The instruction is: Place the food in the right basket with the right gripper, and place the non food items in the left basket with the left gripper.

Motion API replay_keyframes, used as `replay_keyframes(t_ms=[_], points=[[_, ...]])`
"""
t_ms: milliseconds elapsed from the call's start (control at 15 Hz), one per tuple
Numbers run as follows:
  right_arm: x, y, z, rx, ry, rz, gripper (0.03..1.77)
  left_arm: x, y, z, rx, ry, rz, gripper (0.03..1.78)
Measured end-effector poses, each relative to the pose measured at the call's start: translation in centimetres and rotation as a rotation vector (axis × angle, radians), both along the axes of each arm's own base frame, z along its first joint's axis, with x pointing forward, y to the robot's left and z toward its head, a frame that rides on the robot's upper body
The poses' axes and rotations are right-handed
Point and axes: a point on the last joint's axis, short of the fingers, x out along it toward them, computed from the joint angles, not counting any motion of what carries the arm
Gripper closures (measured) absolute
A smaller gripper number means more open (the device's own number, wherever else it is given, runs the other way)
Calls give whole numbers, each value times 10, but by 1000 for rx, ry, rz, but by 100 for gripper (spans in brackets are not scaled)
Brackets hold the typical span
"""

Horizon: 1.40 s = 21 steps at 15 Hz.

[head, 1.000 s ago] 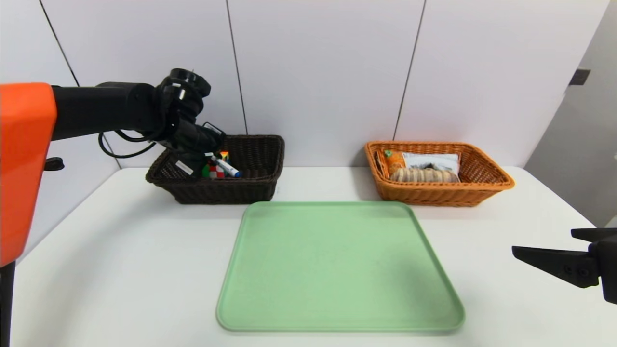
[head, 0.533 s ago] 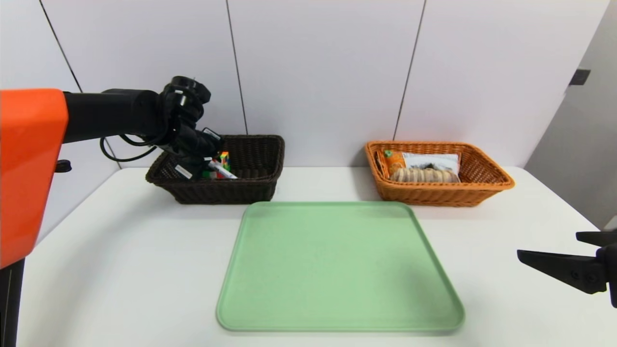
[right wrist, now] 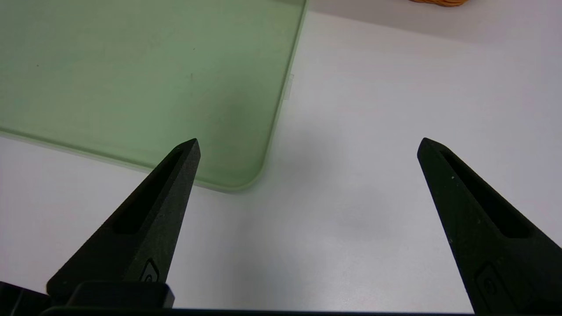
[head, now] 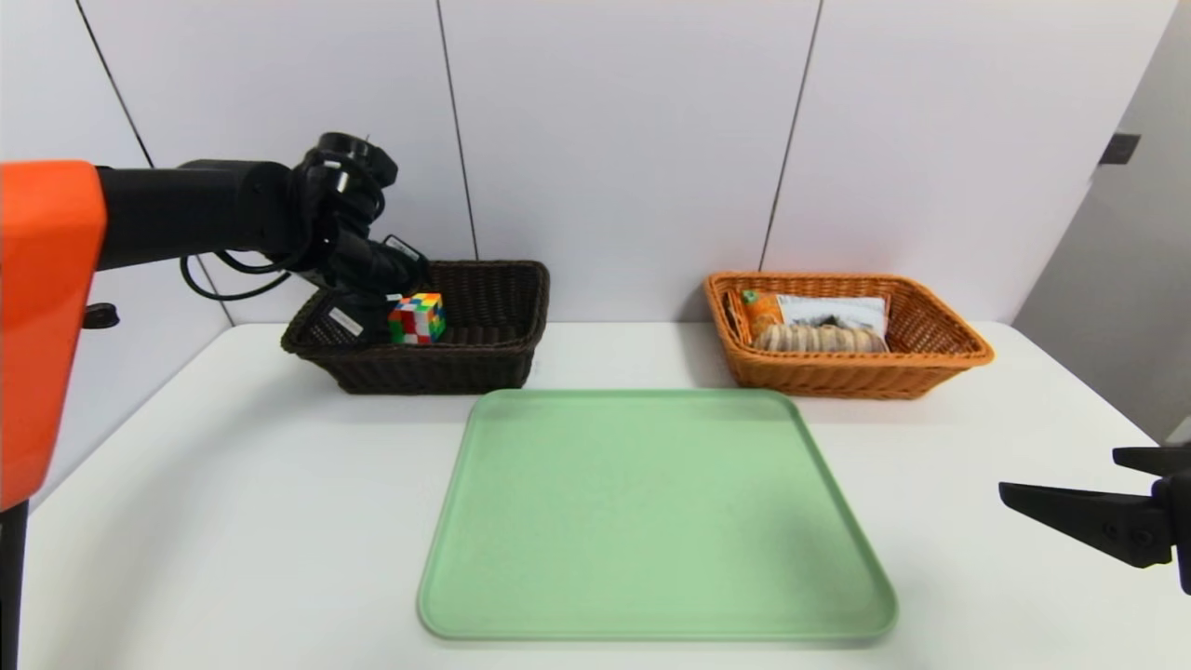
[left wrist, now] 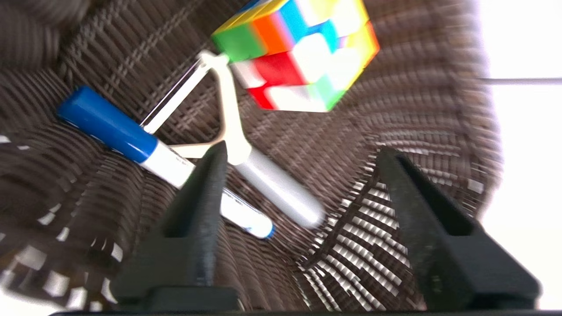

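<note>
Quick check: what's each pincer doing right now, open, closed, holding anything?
Left pincer: open, empty, over the dark basket; marker lies inside.
Right pincer: open, empty, above the table.

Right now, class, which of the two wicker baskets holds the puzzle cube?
The dark brown basket, under the left gripper; the cube lies inside. The orange-tan basket holds food.
</note>
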Motion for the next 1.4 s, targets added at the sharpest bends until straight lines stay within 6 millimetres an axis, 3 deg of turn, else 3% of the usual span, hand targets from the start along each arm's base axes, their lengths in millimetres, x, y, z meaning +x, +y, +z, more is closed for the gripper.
replay_keyframes(t_ms=[200,400,667,1000,1200,1400], points=[[0,0,1,0,-9,-4,9,-22,-3,44,101,-151,-73,40],[0,0,3,-3,-27,-8,9,-48,1,89,332,-329,-153,31],[9,0,14,26,-188,-8,9,-98,6,130,631,-460,-350,22],[23,-4,19,46,-300,50,9,-175,19,126,839,-491,-599,17],[30,-4,21,107,-392,104,9,-217,31,121,844,-486,-572,15],[34,-18,20,86,-441,1,9,-251,55,118,876,-460,-447,14]])
